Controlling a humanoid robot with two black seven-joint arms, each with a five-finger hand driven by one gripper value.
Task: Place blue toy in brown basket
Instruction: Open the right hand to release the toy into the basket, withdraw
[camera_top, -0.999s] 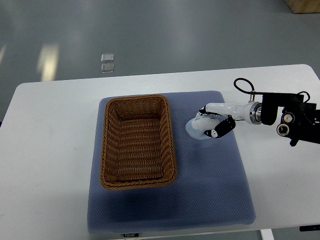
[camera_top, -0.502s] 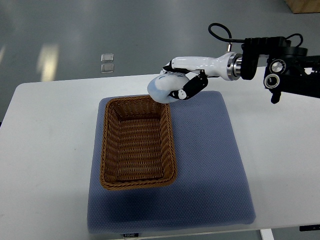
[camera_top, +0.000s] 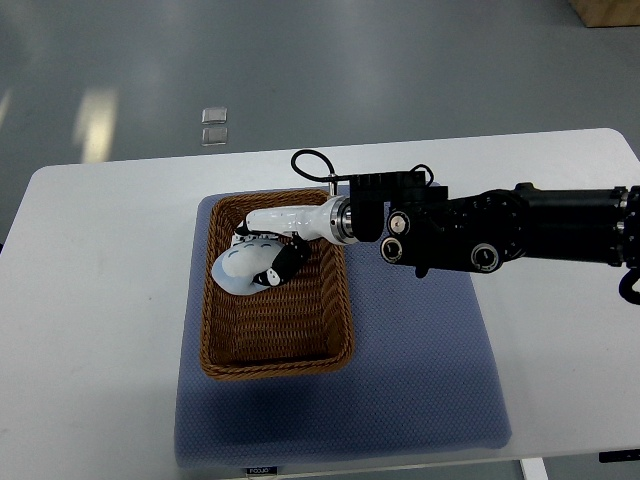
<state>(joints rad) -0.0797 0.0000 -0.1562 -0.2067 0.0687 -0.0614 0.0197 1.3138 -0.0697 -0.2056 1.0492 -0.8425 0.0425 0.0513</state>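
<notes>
Top view shows the right robot hand, white with black finger joints, reaching in from the right edge and wrapped around the pale blue, rounded soft-looking toy. The toy hangs inside the mouth of the brown woven wicker basket, over its upper half; whether it touches the basket floor cannot be told. The basket sits on a blue-grey textured mat, which lies on the white table. No left arm shows.

The toy looks light and probably yielding, something between plush and soft plastic, so the curled fingers likely need only modest pressure. Its smooth, bulbous body offers no handle, so the sensible hold is across the widest part, as here, with fingers under one side and thumb over the other. It seems unlikely to break if dropped a short way, though a rounded shape may roll toward a basket wall on release.
</notes>
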